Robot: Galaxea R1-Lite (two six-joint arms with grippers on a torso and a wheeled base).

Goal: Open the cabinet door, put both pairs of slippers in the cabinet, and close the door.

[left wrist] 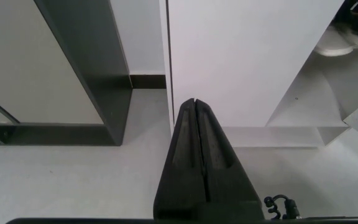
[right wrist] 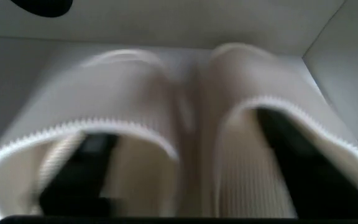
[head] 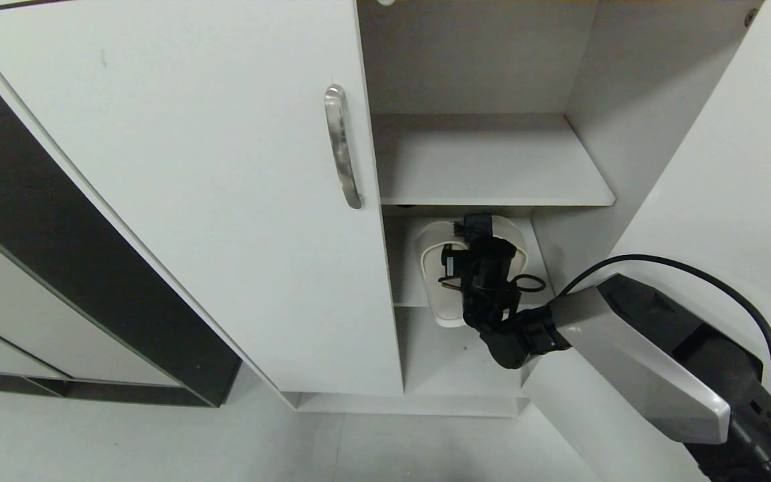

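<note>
Head view has the right gripper (head: 474, 224) reaching into the open side of the cabinet (head: 492, 167), under the upper shelf (head: 486, 194), with a pale pair of slippers (head: 434, 274) hanging about it. In the right wrist view the slippers (right wrist: 129, 106) lie side by side straight ahead of the hand. A dark finger (right wrist: 303, 155) sits inside each strap opening, so I judge the hand is open inside the two straps, though the blur leaves some doubt.

The main risk is a poor landing. The heel ends, the part of the pair nearest the wrist, seem to overhang the front edge of the lower shelf (head: 419, 294), while the toes lie beyond the fingertips, deeper in. Let go here, and the pair could tip forward and slide out to the floor. Open fingers inside soft straps could also slip, dropping one slipper first. The closed door (head: 191, 167) stands just beside the hand on its inner side, and a sideways drift could knock it.

The left gripper (left wrist: 194, 109) has its fingers pressed together on nothing, low down outside the cabinet, well apart from the slippers.
</note>
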